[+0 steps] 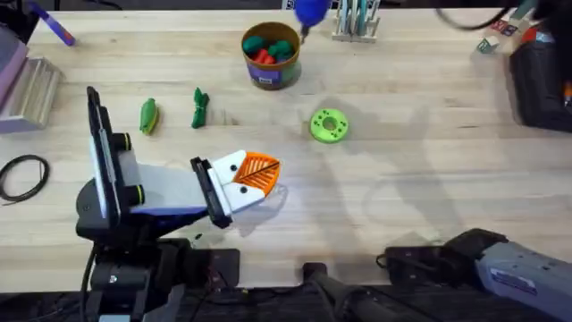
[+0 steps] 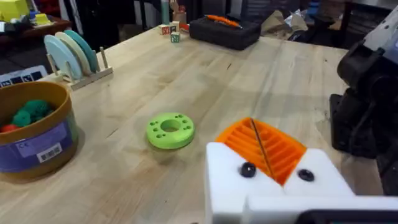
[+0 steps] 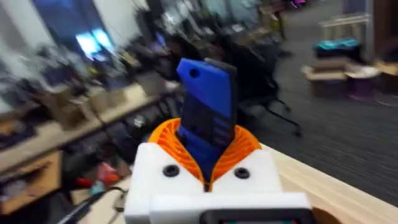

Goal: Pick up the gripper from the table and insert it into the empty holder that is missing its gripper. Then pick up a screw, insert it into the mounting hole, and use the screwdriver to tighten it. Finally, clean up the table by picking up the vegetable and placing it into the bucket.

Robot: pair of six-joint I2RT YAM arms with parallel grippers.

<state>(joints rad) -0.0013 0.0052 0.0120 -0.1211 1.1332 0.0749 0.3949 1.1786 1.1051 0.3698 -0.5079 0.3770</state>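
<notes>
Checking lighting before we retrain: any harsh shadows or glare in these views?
Overhead: broad, soft shadows fall on the table right of the green disc, with no hard glare. Left wrist: a faint shadow lies under the disc, and the far wood has a mild sheen. Right wrist: there is a bright patch in the room behind.

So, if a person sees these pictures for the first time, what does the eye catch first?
Probably the left gripper, white with orange ribbed pads pressed together, low over the middle of the table. Next, the bright-green disc with holes beyond it, and the bucket near the far edge, with green and red pieces inside. In the right wrist view, the right gripper is shut on a blue handle, with a room behind it.
</notes>
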